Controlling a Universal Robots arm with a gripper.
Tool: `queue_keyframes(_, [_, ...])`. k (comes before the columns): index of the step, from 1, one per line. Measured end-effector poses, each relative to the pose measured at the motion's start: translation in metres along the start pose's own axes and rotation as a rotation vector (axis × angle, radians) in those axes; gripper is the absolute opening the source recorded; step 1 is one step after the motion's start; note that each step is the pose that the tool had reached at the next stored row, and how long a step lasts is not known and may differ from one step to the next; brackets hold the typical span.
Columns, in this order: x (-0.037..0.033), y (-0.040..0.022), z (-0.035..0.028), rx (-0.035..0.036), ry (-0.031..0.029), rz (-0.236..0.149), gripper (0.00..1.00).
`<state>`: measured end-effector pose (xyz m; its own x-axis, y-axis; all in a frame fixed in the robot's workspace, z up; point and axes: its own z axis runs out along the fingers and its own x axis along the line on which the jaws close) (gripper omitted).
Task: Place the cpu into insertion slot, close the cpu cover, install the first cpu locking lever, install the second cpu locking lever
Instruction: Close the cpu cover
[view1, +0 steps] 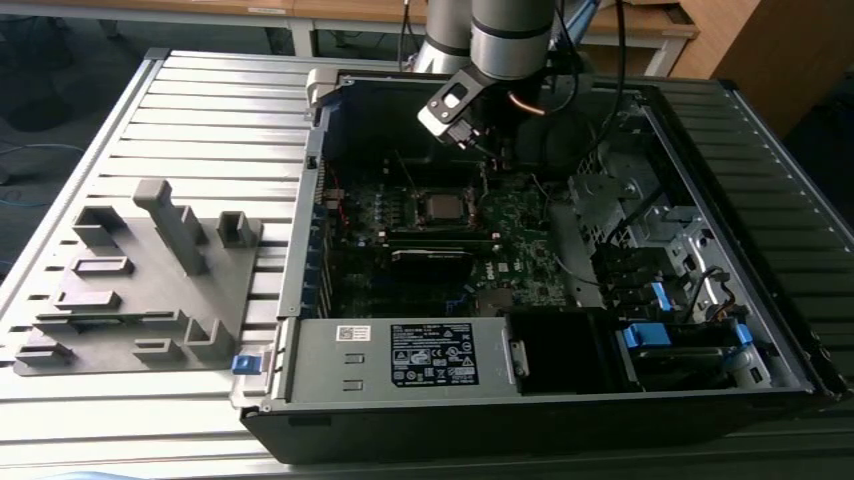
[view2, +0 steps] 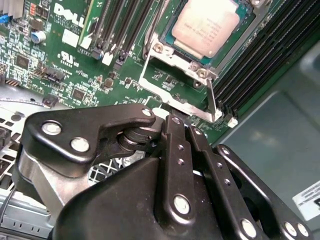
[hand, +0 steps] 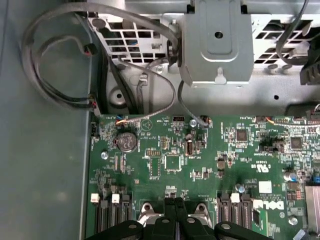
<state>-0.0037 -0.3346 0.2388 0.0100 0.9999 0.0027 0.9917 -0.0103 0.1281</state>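
- The open black desktop computer case (view1: 787, 300) lies on a ribbed silver metal table (view1: 200, 110). A grey plastic fixture block with upright pegs (view1: 134, 290) sits beside it at the exterior view's left.
- The grey robot arm reaches down into the case, and its black gripper (view1: 491, 158) hangs over the green circuit board (view1: 527, 250), close to the socket area.
- The small flat square cpu with a silver-grey metal top (view2: 207, 25) already lies seated in the square silver-edged insertion slot (view2: 180, 60), its top uncovered.
- The thin silver metal cpu cover with a square opening (view2: 180, 102) is swung open, away from the cpu. Green board shows through its opening.
- In both wrist views the gripper's (view2: 172, 120) fingers are drawn together, with no gap showing between them, and their tips sit right at the cover's free edge (hand: 145, 209). They do not pinch the metal; whether they touch it cannot be told.
- Long narrow black memory slots (view2: 260, 55) run along both sides of the socket.
- In the first wrist view a round silver coin battery (hand: 126, 141) sits on the board beyond the gripper (hand: 176, 202), and grey looped cables (hand: 55, 55) hang near the case wall.
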Motion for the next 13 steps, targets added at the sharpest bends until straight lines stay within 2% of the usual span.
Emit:
queue_keyframes(6, [-0.0001, -0.007, -0.001, -0.0109, -0.0001, 0.0, 0.11])
queue_keyframes(13, [-0.0001, -0.0138, -0.0018, -0.018, 0.0001, 0.0, 0.11])
